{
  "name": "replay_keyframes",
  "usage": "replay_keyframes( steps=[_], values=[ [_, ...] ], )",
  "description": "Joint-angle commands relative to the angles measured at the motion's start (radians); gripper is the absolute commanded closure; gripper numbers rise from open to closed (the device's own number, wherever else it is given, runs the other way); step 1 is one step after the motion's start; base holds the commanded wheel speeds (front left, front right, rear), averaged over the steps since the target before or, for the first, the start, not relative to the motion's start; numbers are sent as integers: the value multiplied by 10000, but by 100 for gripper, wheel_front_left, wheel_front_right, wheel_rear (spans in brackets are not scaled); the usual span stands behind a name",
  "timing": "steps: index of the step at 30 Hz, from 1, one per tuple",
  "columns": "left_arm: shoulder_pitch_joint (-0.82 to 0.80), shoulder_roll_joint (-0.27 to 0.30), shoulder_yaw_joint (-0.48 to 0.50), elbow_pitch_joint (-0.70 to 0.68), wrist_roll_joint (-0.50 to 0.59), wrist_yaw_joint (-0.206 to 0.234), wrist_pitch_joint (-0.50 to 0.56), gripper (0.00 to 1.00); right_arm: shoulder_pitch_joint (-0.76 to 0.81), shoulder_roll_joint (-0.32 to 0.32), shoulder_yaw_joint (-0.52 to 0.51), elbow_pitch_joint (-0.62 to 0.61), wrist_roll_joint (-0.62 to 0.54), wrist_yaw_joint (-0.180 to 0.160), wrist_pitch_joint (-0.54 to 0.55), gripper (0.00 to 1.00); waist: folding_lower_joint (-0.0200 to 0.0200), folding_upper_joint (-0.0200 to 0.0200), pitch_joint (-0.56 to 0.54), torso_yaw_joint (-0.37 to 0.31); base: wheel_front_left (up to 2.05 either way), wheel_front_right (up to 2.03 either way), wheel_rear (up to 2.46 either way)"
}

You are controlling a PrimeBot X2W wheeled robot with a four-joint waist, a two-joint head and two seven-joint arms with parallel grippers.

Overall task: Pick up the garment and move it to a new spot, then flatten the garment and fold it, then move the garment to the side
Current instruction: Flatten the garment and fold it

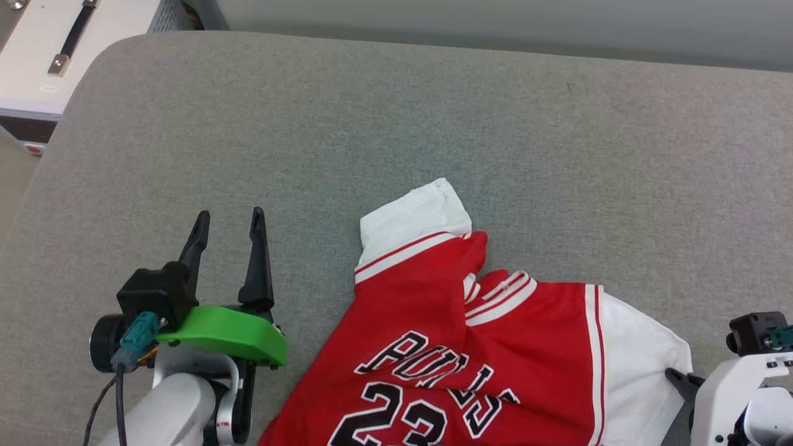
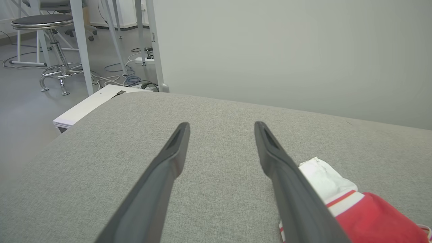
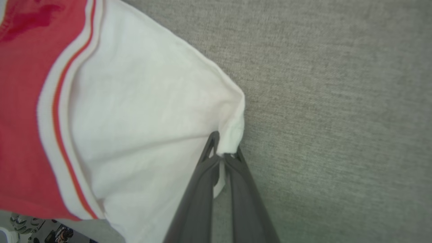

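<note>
My right gripper (image 3: 224,150) comes up from 6 o'clock, its 2 dark fingers (image 3: 197,195) pinched together on a corner of the garment (image 3: 135,111) at the hem of its white sleeve. From there the cloth spreads toward 9 and 11 o'clock: white first, then a thin red-and-white trim band, then red. The grey upholstery (image 3: 337,101) lies from 12 round to 5 o'clock.
</note>
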Motion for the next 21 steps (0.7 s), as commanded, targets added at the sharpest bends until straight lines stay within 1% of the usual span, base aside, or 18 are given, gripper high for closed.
replay_keyframes(
  steps=[1, 4, 5, 8, 10, 12, 13, 16, 21],
  values=[
    [129, 36, 57, 68, -36, -44, -66, 0, -62, 116, -24, 141, -120, -6, -85, 100, 0, 0, -217, -50, 0, 0, 0],
    [215, 128, 95, 115, -134, -60, 22, 0, -107, 175, -343, -18, -307, -6, -302, 100, 0, 0, -434, -101, 0, 0, 0],
    [225, 178, 199, 154, -465, -231, 234, 0, -96, 243, -715, -142, -502, -6, -441, 100, 0, 0, -625, -166, 0, 0, 0],
    [-14, 309, 256, 178, -779, -613, 552, 0, -55, 313, -1054, -250, -622, -6, -511, 100, 0, 0, -745, -225, 0, 0, 0],
    [-333, 474, 206, 238, -942, -944, 949, 0, -28, 349, -1216, -358, -682, -6, -501, 100, 0, 0, -758, -282, 0, 0, 0],
    [-784, 637, 53, 285, -1055, -1332, 1476, 0, -17, 372, -1293, -480, -726, -6, -458, 100, 0, 0, -707, -368, 0, 0, 0],
    [-1753, 758, -322, 403, -1193, -2075, 2442, 0, -68, 404, -1347, -690, -764, -6, -410, 100, 0, 0, -528, -514, 0, 0, 0],
    [-2743, 715, -707, 720, -1309, -2747, 3384, 0, -194, 415, -1322, -847, -765, -6, -406, 100, 0, 0, -294, -689, 0, 0, 0],
    [-4395, 235, -1295, 1677, -1795, -3852, 5021, 0, -511, 404, -1211, -1018, -802, -6, -496, 100, 0, 0, 218, -1059, 0, 0, 0]
  ],
)
